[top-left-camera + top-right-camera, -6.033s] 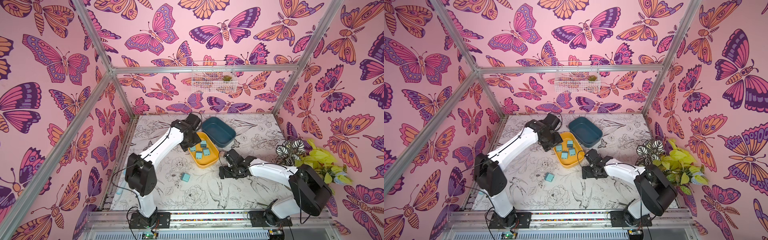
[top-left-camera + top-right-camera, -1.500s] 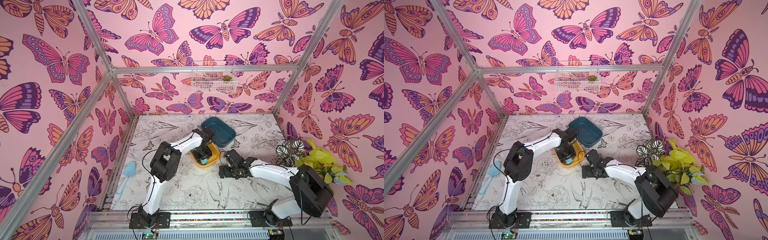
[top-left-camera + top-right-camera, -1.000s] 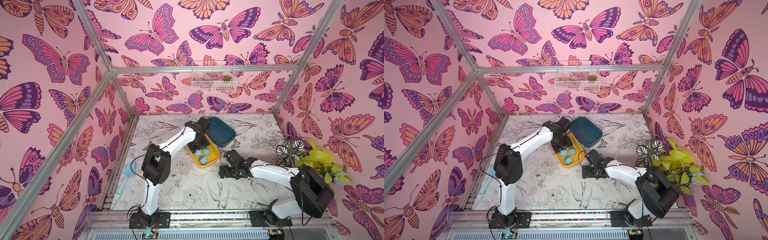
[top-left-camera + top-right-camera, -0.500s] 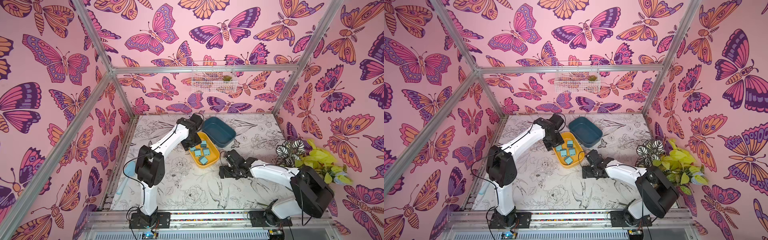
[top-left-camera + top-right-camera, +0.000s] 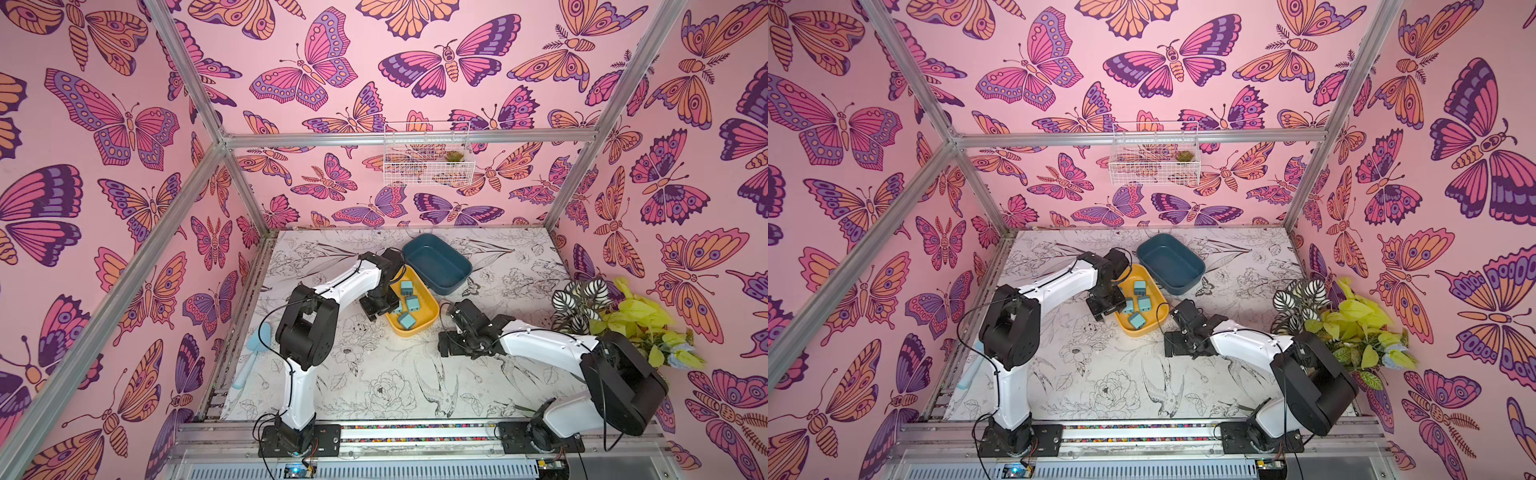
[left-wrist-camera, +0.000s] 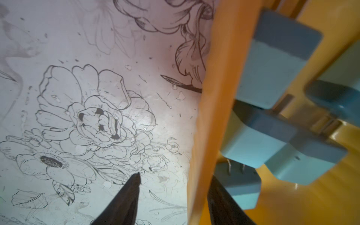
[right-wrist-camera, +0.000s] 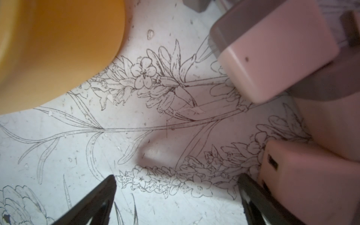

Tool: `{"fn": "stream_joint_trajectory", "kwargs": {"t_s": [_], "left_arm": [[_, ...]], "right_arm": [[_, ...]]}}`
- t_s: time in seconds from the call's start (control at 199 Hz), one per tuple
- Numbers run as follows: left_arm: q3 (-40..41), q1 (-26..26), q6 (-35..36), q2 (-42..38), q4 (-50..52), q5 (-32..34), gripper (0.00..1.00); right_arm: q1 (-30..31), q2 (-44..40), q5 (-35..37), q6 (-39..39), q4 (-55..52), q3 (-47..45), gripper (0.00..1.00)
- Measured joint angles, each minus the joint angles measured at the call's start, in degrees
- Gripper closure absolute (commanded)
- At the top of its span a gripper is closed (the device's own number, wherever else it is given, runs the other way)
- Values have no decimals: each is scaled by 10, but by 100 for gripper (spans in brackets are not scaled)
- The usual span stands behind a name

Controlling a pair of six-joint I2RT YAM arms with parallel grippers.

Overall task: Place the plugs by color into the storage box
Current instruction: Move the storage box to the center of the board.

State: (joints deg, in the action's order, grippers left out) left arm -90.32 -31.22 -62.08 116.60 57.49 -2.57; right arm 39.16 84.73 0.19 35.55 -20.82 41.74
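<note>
Teal plugs: sorted into yellow tray, mid-table. Pink plugs: unsorted, loose on table; blue tray empty. Left fingers parted astride yellow tray's wall; right fingers wide apart, empty.

In near tray: plugs. Just behind, to its right: far tray. At worktop right edge: plants. At left edge: brush.

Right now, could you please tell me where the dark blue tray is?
In both top views the dark blue tray sits centrally near the back wall, just behind the yellow tray.
</note>
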Motion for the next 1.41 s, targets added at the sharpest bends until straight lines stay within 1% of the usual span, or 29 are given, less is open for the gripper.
{"fn": "stream_joint_trajectory", "kwargs": {"t_s": [0.116, 0.262, 0.438, 0.533, 0.629, 0.734, 0.805, 0.835, 0.9, 0.945, 1.011, 1.111, 1.182, 1.277, 1.408], "left_arm": [[15, 6, -8, 16, -20, -8, 54], [23, 22, -11, 17, -31, -7, 61], [68, 62, 2, -4, -49, -3, 63], [121, 91, 21, -40, -53, 8, 63], [186, 128, 43, -96, -52, 22, 64], [259, 186, 73, -170, -47, 41, 63], [287, 223, 96, -207, -38, 58, 63], [291, 235, 107, -220, -31, 67, 62], [287, 248, 126, -238, -17, 76, 54], [273, 247, 134, -242, -7, 75, 51], [233, 235, 143, -240, 11, 76, 48], [145, 193, 150, -231, 30, 87, 48], [84, 155, 152, -222, 36, 95, 48], [26, 108, 154, -203, 45, 102, 48], [-2, 63, 152, -170, 53, 98, 48]], "right_arm": [[0, 0, 0, 0, 0, 0, 2], [0, 0, 0, 0, 0, 0, 2], [0, 3, 0, 1, -3, 3, 2], [0, 7, 1, 0, -4, 7, 2], [0, 10, 2, 0, -4, 9, 2], [0, 15, 2, 0, -4, 14, 2], [0, 19, 2, 0, -4, 17, 2], [0, 20, 2, 0, -4, 18, 2], [0, 21, 2, 0, -4, 20, 2], [0, 22, 2, 0, -4, 21, 2], [0, 24, 3, 3, -8, 25, 3], [-2, 24, 10, 12, -36, 35, 3], [-17, 15, 14, 17, -68, 51, 3], [-69, 0, 16, 17, -107, 109, 3], [-180, 11, 7, 17, -130, 236, 3]]}}
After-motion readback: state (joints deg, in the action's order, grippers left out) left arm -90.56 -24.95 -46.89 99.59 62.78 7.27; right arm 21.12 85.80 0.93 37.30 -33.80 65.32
